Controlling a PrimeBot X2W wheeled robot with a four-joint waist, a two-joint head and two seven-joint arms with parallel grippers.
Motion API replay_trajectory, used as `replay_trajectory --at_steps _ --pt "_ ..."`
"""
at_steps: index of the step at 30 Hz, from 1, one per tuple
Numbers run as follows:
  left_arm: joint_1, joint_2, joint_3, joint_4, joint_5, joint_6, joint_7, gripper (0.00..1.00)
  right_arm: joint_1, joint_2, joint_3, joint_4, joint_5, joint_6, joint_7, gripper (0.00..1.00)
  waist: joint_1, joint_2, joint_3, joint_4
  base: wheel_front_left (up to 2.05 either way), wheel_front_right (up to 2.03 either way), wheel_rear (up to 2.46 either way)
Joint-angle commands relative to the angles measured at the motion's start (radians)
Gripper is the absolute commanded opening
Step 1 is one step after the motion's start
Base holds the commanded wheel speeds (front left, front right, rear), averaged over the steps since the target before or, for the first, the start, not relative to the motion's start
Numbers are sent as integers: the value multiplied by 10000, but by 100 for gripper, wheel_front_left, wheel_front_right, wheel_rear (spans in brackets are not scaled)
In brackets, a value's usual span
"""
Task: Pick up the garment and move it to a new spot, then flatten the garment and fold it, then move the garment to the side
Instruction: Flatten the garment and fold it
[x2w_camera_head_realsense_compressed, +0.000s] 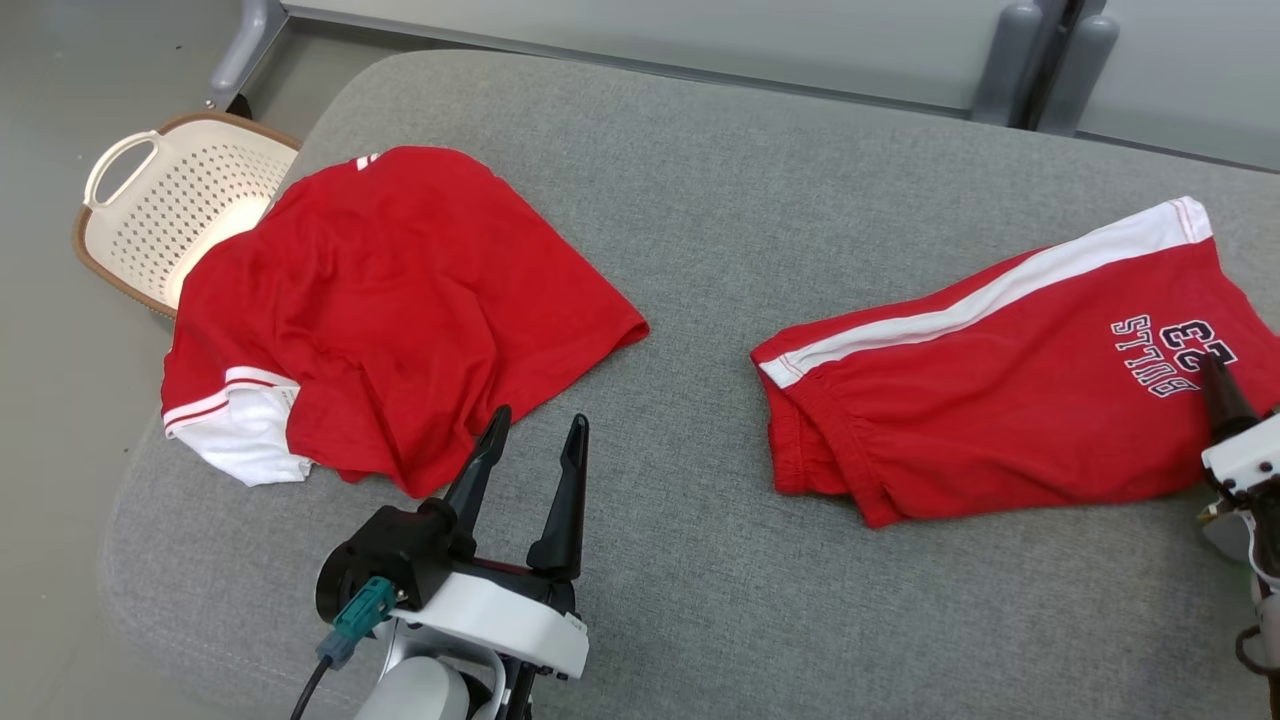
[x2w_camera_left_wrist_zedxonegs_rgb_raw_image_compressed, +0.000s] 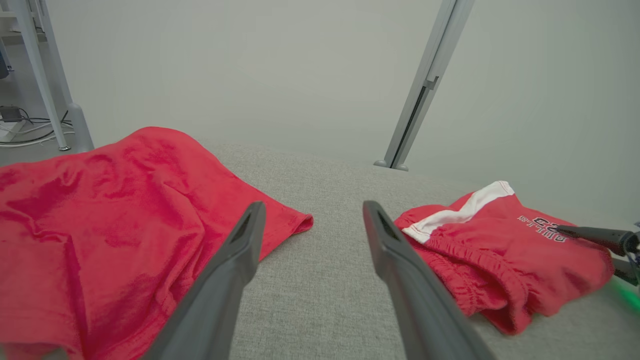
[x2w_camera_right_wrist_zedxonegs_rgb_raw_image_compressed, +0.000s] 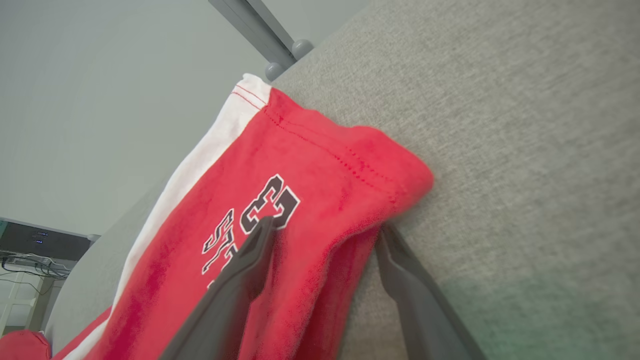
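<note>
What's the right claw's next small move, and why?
Probably close the right claw. Its fingers stand open astride the hem edge of the red shorts, one over the printed lettering, the other between cloth and grey cushion, so fabric sits between them but isn't gripped yet.

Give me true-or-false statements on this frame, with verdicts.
The red T-shirt with a white sleeve lies on the grey fabric cushion. True.
The left hand is shut on the T-shirt. False: it is open, holding nothing.
The red shorts with a white side stripe sit in the white perforated basket. False: they lie on the cushion, apart from the basket.
The right hand's open fingers straddle the shorts' edge. True.
</note>
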Motion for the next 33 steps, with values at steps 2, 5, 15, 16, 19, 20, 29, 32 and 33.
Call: replay_trajectory --at_steps 2,5,15,16,19,20,29,32,33 --pt "-234 29 -43 -76 -98 85 -21 100 -171 303 -52 633 -186 3 381 100 0 -1 147 121 0 0 0" --pt "-291 29 -106 -110 -170 129 -21 100 -509 334 -142 979 -369 3 519 100 0 -1 253 184 0 0 0" --pt "-419 30 -179 -41 -322 219 -21 100 -1013 406 -205 1079 -533 2 500 0 0 -1 310 122 0 0 0" --pt "-408 30 -162 -17 -321 224 -21 100 -987 378 -231 1013 -505 2 362 0 0 -1 280 85 0 0 0" --pt "-379 29 -86 68 -332 265 -21 100 -886 360 -290 737 -393 0 -41 0 0 -1 182 -78 0 0 0" --pt "-392 30 -68 81 -335 261 -21 100 -852 364 -310 606 -314 0 -163 0 0 -1 166 -139 0 0 0" --pt "-295 30 -5 246 -137 146 -21 100 65 -97 -1031 224 110 -3 -1417 0 0 -1 -238 -740 0 0 0" --pt "-190 32 25 323 -83 116 -21 100 386 -273 -1465 397 -50 1 -2040 0 0 -1 -404 -941 0 0 0" --pt "-164 36 52 344 -45 94 -21 100 467 -316 -1610 452 -98 1 -2237 0 0 -1 -459 -1007 0 0 0"
